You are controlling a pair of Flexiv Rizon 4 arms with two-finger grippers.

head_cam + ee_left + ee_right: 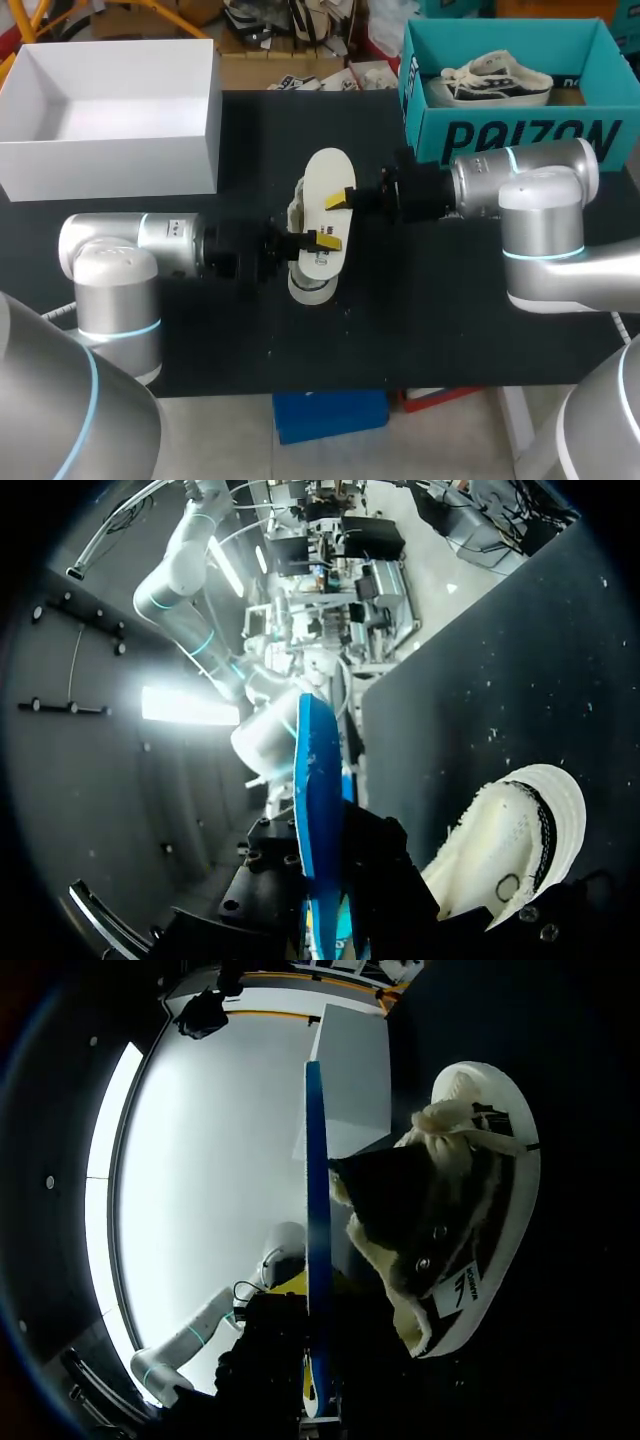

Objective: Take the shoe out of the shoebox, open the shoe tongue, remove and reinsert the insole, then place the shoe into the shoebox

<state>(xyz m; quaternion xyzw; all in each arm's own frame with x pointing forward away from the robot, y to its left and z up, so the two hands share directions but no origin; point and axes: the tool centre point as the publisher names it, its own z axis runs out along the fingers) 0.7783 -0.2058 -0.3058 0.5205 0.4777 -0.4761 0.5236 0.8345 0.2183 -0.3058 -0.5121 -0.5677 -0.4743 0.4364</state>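
Note:
The insole (328, 175), cream on top and blue underneath, is held flat over the middle of the table by both grippers. My left gripper (322, 240) is shut on its near end and my right gripper (340, 198) pinches its middle from the right. Under it the cream shoe (308, 288) with a black stripe stands on its sole. In the left wrist view the insole (318, 800) runs up from between the fingers, with the shoe (520, 830) beside it. In the right wrist view the insole's blue edge (316, 1180) stands in the gripper (315, 1390) next to the open shoe (470, 1230).
An open white box (110, 110) stands at the back left. A teal shoebox (520, 135) at the back right holds a second shoe (497, 80). The black table (450, 330) is bare in front of and to the right of the shoe.

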